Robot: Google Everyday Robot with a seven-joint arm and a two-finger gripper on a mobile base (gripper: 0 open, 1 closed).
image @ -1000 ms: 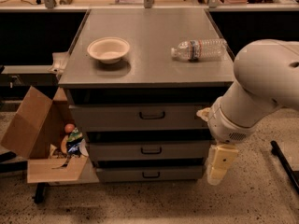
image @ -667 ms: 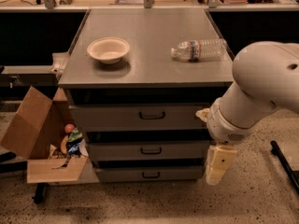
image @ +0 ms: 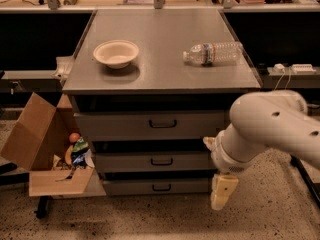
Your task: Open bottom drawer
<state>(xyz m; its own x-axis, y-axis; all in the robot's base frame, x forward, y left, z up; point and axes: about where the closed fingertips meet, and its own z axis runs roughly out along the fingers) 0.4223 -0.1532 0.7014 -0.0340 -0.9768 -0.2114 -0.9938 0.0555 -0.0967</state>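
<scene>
Hanging beside desk's (image: pixel 160 71) lower right front, gripper (image: pixel 223 191) points down near floor, apart from handle (image: pixel 161 187); whether open or closed, cannot tell. Bottom drawer (image: pixel 135 186) lowest of three, looks closed. Bowl (image: pixel 116 53), water bottle (image: pixel 214 52) on top.

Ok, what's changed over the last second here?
The arm has dropped, carrying the gripper lower and slightly left, to beside the right end of the bottom drawer, well clear of its handle. The drawer has not moved. The bowl, bottle and cardboard box stayed put.
</scene>
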